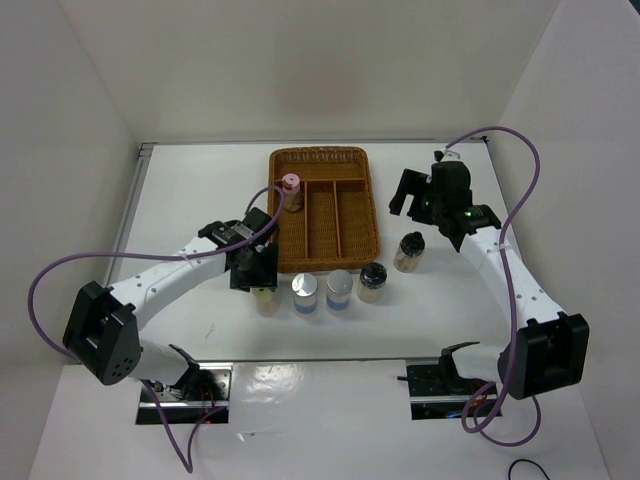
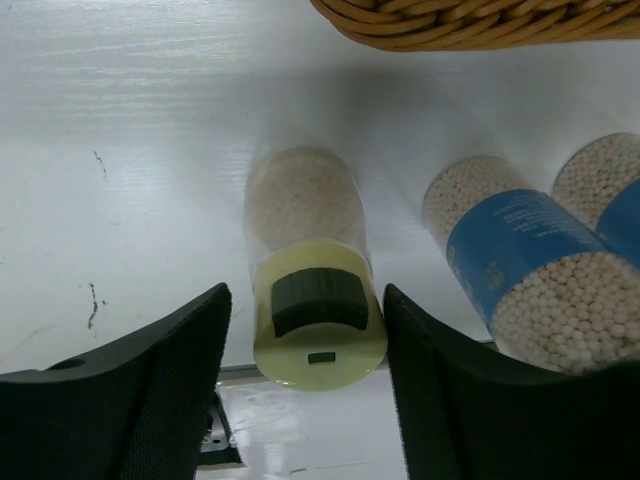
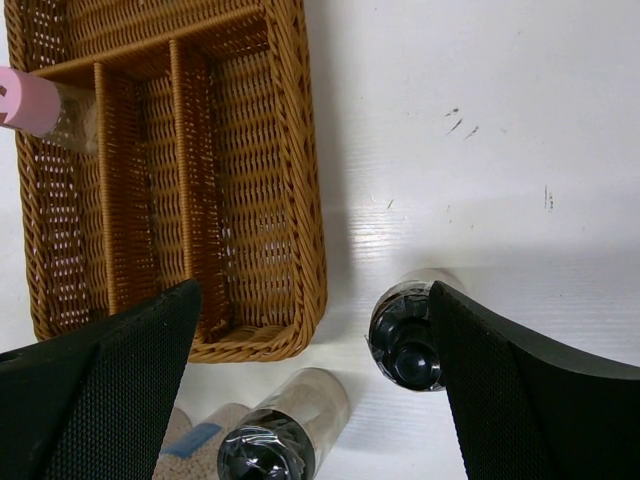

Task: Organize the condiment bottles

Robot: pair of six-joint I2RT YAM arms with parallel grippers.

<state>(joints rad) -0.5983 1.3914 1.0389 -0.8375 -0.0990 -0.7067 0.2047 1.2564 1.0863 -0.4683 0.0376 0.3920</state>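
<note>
The pale-yellow-capped jar (image 1: 267, 300) stands at the left end of a row in front of the tray. My left gripper (image 1: 257, 272) is open and straddles its cap (image 2: 318, 325) without touching. Two silver-capped blue-banded jars (image 1: 305, 293) (image 1: 340, 288) stand beside it; they also show in the left wrist view (image 2: 520, 250) (image 2: 615, 190). One black-capped jar (image 1: 373, 280) ends the row, the other (image 1: 409, 250) stands right of the tray. The pink-capped jar (image 1: 290, 190) stands in the tray's left compartment. My right gripper (image 1: 418, 200) is open and empty above the table, with a black-capped jar by its right finger.
The brown wicker tray (image 1: 355, 215) with long dividers lies at mid-table; its rim shows in the left wrist view (image 2: 470, 25) and the right wrist view (image 3: 295, 200). White walls enclose the table on three sides. Purple cables loop beside both arms.
</note>
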